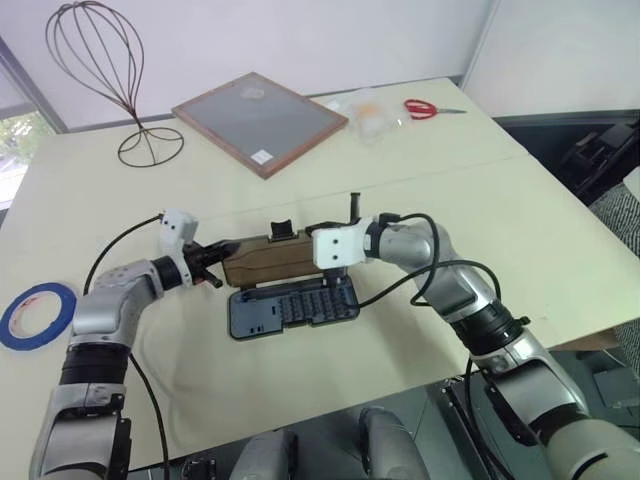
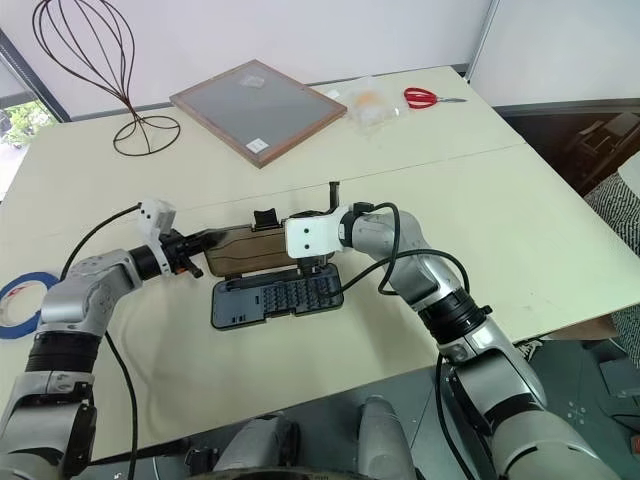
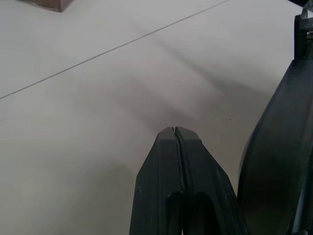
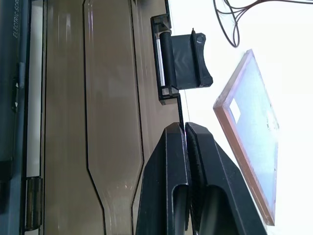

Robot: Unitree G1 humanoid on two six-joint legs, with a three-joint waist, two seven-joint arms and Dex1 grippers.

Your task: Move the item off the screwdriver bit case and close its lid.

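Your right hand (image 4: 186, 128) is pinched onto the raised edge of the smoky-brown translucent plastic lid (image 1: 272, 259), while your left hand (image 1: 222, 247), fingers together, sits at the lid's end.

The screwdriver bit case (image 2: 277, 297) lies open on the table (image 2: 520, 210), its lid (image 2: 252, 249) raised upright — the right gripper (image 2: 318, 262) at its right end, the left gripper (image 2: 200, 243) at its left. Behind lie a wood-framed board (image 2: 258, 108), red scissors (image 2: 428, 97) and a wire stand (image 2: 90, 60).
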